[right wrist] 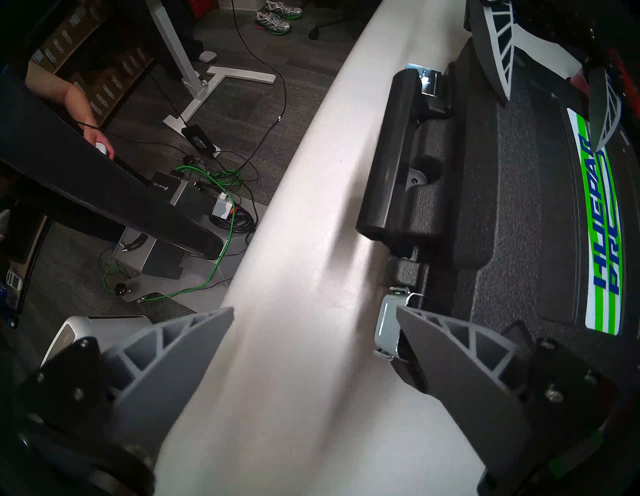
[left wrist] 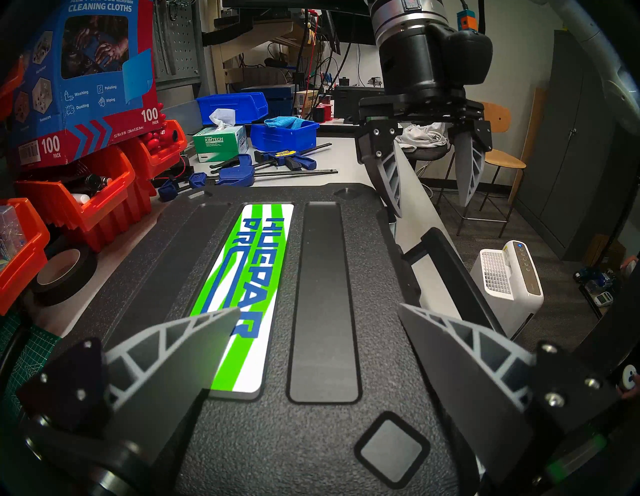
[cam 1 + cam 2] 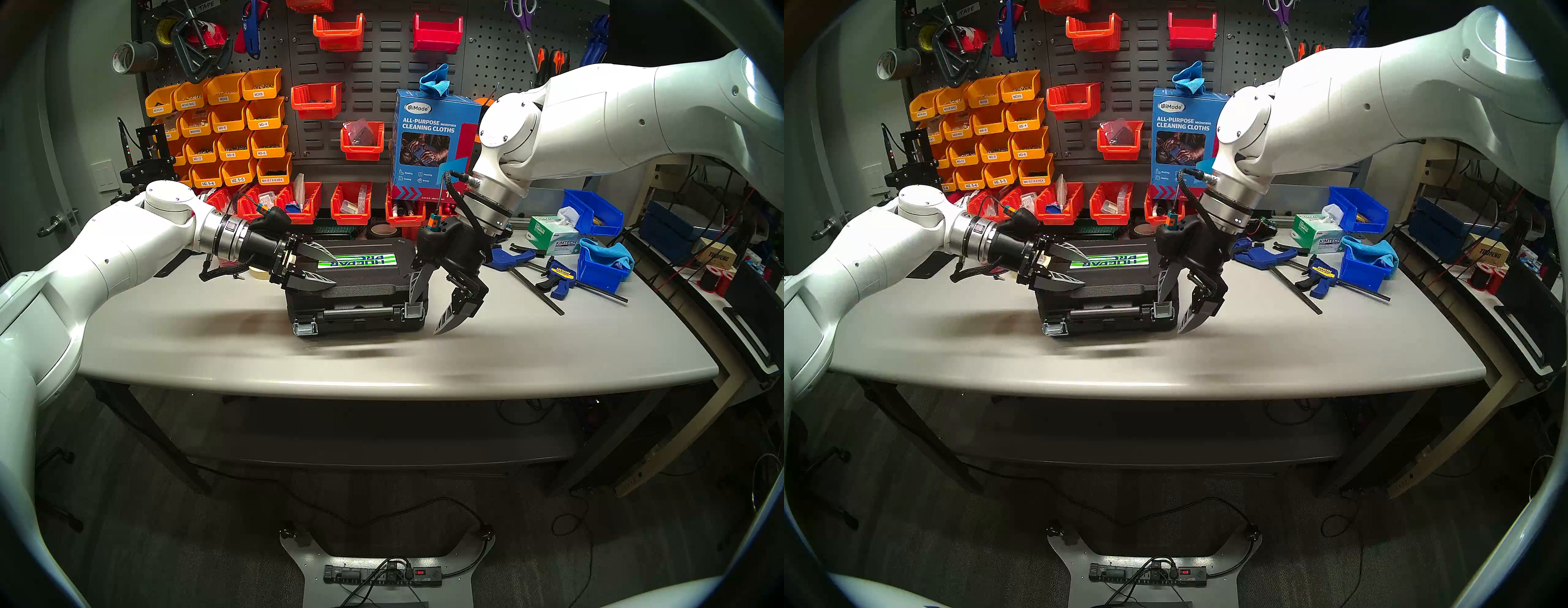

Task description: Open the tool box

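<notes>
Left arm (image 3: 127,246) was stretched in low from the left, wrist nearly level and tipped slightly down; left gripper (image 3: 329,269) was held over the left end of the case lid, fingers spread wide, nothing gripped; whether the lower finger touched the lid could not be told; likely parked there to steady the case while the latches were worked. Tool box (image 3: 360,293) was lying flat and shut mid-table (image 3: 212,339), striped label (image 3: 356,260) up, bar handle (image 3: 358,313) and both latches facing the near edge; left latch (image 3: 305,327) looked flipped down and out, probably released; right latch (image 3: 414,311) was standing up against the front, judged not yet freed. Right arm (image 3: 615,123) was brought in high from the right and bent steeply downward; right gripper (image 3: 428,314) was opened wide and empty, one finger (image 1: 446,350) set right at the right latch, the other hanging off the case's right corner over bare table; pose suggested a pry at that latch.
</notes>
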Controlling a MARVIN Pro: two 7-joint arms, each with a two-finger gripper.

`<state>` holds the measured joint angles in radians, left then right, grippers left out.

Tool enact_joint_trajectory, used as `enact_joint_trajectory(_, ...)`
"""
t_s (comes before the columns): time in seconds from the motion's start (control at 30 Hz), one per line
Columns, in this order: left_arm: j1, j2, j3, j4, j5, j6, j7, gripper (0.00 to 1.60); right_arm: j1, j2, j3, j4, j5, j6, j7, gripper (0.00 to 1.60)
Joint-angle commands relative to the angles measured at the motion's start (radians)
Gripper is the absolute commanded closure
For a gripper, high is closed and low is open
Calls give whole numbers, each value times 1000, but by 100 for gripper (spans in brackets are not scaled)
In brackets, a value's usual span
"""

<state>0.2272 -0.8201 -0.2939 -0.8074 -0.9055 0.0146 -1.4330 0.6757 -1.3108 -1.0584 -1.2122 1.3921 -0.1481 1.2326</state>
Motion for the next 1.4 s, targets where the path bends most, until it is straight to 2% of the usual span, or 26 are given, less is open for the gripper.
enact_joint_trajectory(0.0,3,-3,0,-2,-1,-2,0,0,39,10,12,5,-1,0,-36,0)
enact_joint_trajectory(0.27,3,-3,-1,-2,0,-1,0,0,55,-14,11,-19,-29,12,-60,0)
enact_joint_trajectory(0.67,4,-3,-4,-2,2,-1,-1,0,56,-96,-10,-58,-89,69,-85,0)
enact_joint_trajectory(0.97,5,-3,-6,-2,3,0,-1,0,55,-116,-9,-67,-99,70,-95,0)
enact_joint_trajectory(1.13,6,-3,-7,-2,5,0,-1,0,63,-145,-26,-79,-113,102,-110,0)
enact_joint_trajectory(1.3,6,-4,-8,-2,5,0,-1,0,43,-161,-37,-73,-104,129,-114,0)
enact_joint_trajectory(1.37,6,-4,-9,-2,6,0,-1,0,5,-169,-37,-61,-91,133,-122,0)
